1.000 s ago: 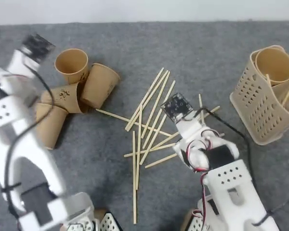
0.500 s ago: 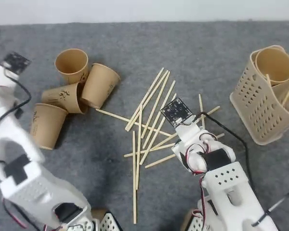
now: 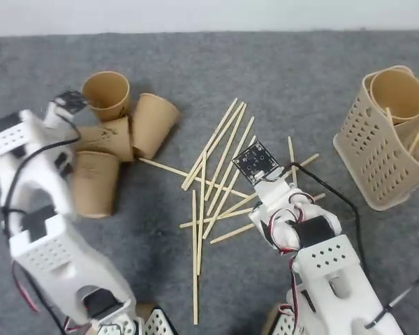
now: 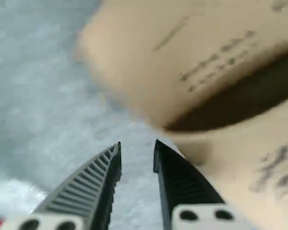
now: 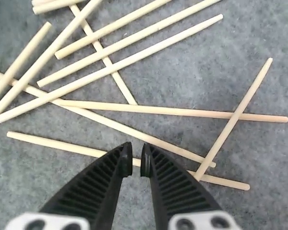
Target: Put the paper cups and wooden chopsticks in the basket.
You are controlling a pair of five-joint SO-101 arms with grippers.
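Note:
Several paper cups sit at the table's left: one upright (image 3: 106, 93), and three on their sides (image 3: 151, 124) (image 3: 109, 137) (image 3: 95, 183). My left gripper (image 4: 137, 151) is slightly open and holds nothing, low over the carpet, with one finger right beside a lying cup (image 4: 197, 62). Wooden chopsticks (image 3: 220, 167) lie scattered mid-table. My right gripper (image 5: 135, 160) hangs shut just above crossed chopsticks (image 5: 134, 109), gripping none. The beige basket (image 3: 377, 160) at the right holds cups (image 3: 398, 91) and a chopstick.
Grey carpet covers the table. The left arm's white body (image 3: 35, 209) stands along the left edge beside the cups. The right arm's body (image 3: 321, 258) fills the lower right. Bare carpet lies between the chopsticks and the basket.
The left arm swung out to the far left, then came back in against the cups, which have shifted to the right. The right arm has barely moved.

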